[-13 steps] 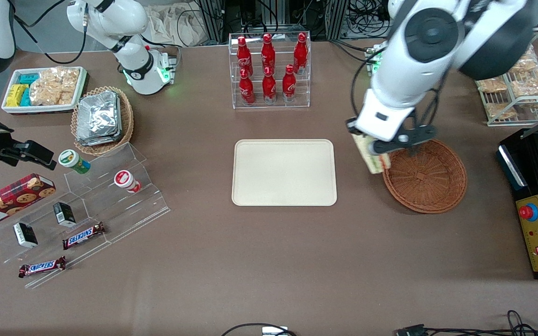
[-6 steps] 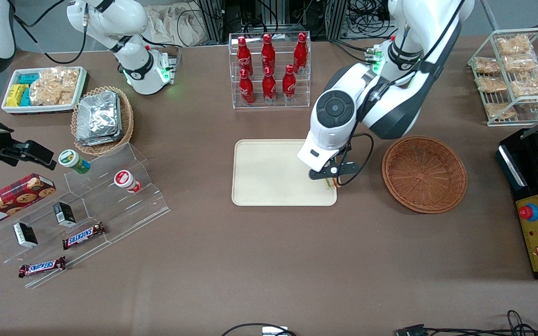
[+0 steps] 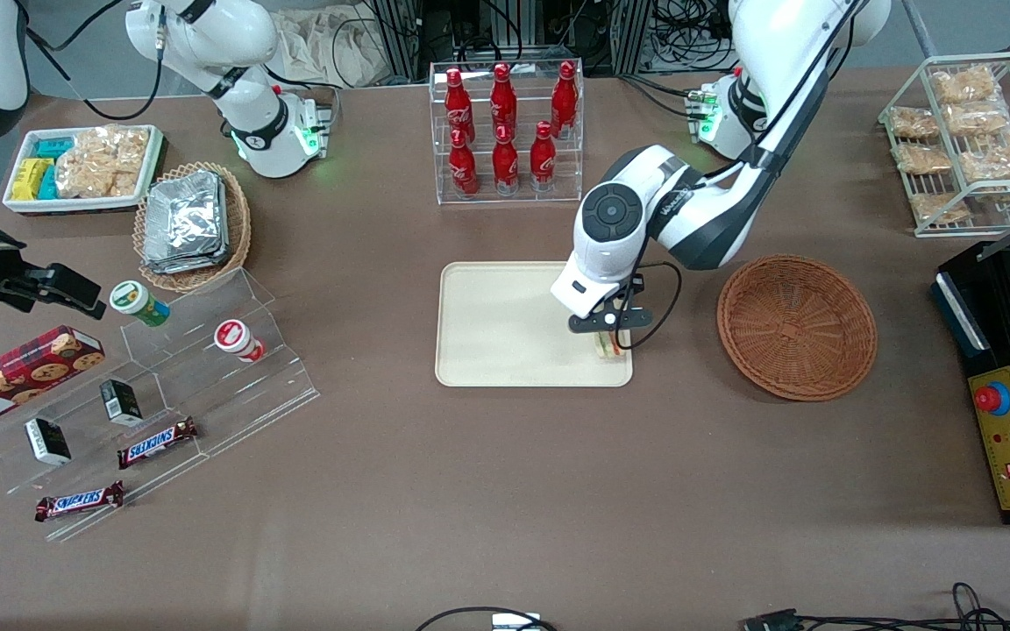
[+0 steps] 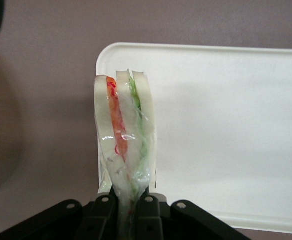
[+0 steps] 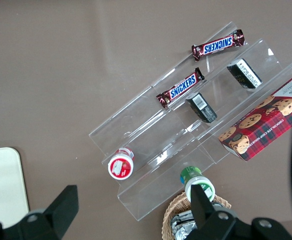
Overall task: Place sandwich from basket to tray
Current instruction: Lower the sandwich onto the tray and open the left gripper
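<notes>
— What sort of place are you working in?

— A robot lab dressed as a snack shop. You have a rack of 6 cola bottles (image 3: 505, 131), with cable bundles (image 3: 689, 26) farther from the camera than it. 2 Snickers bars (image 3: 157, 442) lie toward the parked arm's end, an emergency-stop box (image 3: 1009, 438) toward the working arm's. Your gripper (image 3: 612, 337), nearer than the rack, pinches the sandwich (image 3: 610, 345).

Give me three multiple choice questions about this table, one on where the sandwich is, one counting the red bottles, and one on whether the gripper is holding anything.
1. Where is the sandwich?
A. in the basket
B. over a corner of the tray
C. on the bottle rack

2. How many red bottles stand in the clear rack?
A. four
B. six
C. eight

3. What is the gripper doing?
A. shut on the sandwich
B. open above the basket
C. resting on the bare table

Answers: 1 B, it hangs at the tray corner nearest the basket. 2 B, two rows of three. 3 A, the fingers pinch its wrapped end.
</notes>
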